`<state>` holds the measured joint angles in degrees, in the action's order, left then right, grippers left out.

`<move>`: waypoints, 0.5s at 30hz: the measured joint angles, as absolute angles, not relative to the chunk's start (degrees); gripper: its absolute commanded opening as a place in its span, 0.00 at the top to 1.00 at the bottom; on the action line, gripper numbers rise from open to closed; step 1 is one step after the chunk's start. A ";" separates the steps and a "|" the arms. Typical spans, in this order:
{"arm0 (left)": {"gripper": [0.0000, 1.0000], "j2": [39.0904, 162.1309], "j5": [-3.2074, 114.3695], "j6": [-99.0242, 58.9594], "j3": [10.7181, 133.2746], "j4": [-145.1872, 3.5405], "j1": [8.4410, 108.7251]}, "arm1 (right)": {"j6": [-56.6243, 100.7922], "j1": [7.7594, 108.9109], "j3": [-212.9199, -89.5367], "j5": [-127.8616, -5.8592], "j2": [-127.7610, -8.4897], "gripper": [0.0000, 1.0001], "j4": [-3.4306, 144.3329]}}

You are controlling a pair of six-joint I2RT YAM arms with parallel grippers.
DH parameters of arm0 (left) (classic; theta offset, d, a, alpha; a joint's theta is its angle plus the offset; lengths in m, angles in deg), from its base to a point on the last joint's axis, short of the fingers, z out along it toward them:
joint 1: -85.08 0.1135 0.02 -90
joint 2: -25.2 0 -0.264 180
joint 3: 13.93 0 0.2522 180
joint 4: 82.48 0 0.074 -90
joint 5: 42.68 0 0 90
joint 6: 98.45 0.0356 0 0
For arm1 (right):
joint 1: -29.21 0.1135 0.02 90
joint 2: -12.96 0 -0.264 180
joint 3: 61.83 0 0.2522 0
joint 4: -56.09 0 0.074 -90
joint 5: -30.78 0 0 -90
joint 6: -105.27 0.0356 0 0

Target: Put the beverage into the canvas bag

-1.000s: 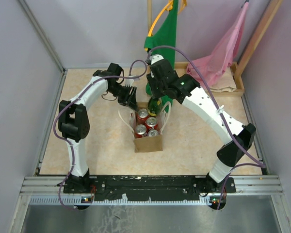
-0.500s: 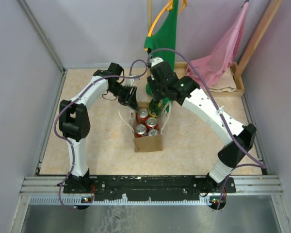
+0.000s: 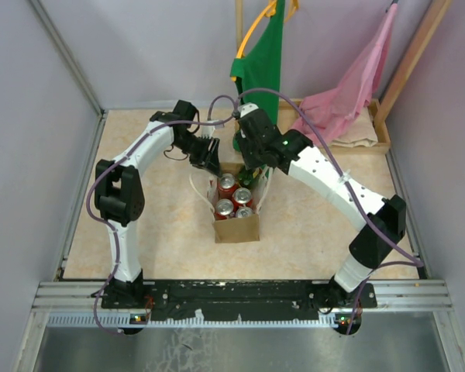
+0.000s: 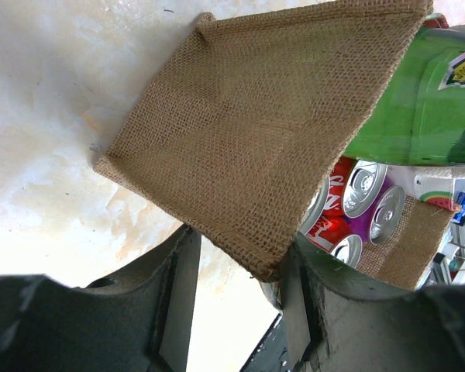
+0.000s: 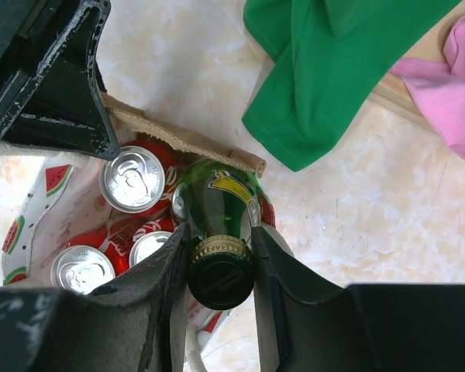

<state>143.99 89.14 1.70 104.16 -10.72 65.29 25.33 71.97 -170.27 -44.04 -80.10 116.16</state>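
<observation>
The canvas bag (image 3: pixel 236 226) stands mid-table, cream with red print (image 5: pixel 29 213) and brown side panels (image 4: pixel 263 132). Several red cans (image 3: pixel 229 195) stand inside it. My right gripper (image 5: pixel 221 267) is shut on the neck of a green glass bottle (image 5: pixel 217 201), just below its dark cap, and holds it upright over the bag's far end with its lower part inside the bag. My left gripper (image 4: pixel 236 294) is open at the bag's far-left rim (image 3: pixel 211 161). The brown panel's corner lies between its fingers and touches the right one. The bottle also shows in the left wrist view (image 4: pixel 426 101).
A green cloth (image 3: pixel 260 66) hangs behind the bag, close to the right wrist. A pink cloth (image 3: pixel 349 85) drapes over a wooden tray (image 3: pixel 376 139) at the back right. Grey walls close in the left and right sides.
My right gripper has moved down and slightly left with the bottle, lowering it into the bag's far end. The left arm has not moved.
</observation>
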 measured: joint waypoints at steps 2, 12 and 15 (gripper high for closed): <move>0.51 143.99 89.14 1.70 104.16 -10.72 65.29 | 25.33 71.97 -169.96 -44.17 -80.10 1.00 116.01; 0.51 144.03 89.12 1.90 104.16 -10.72 65.29 | 25.31 71.95 -168.91 -44.85 -80.10 1.00 115.29; 0.51 144.10 89.12 1.90 104.16 -10.72 65.29 | 25.31 71.91 -167.93 -45.46 -80.10 1.00 115.26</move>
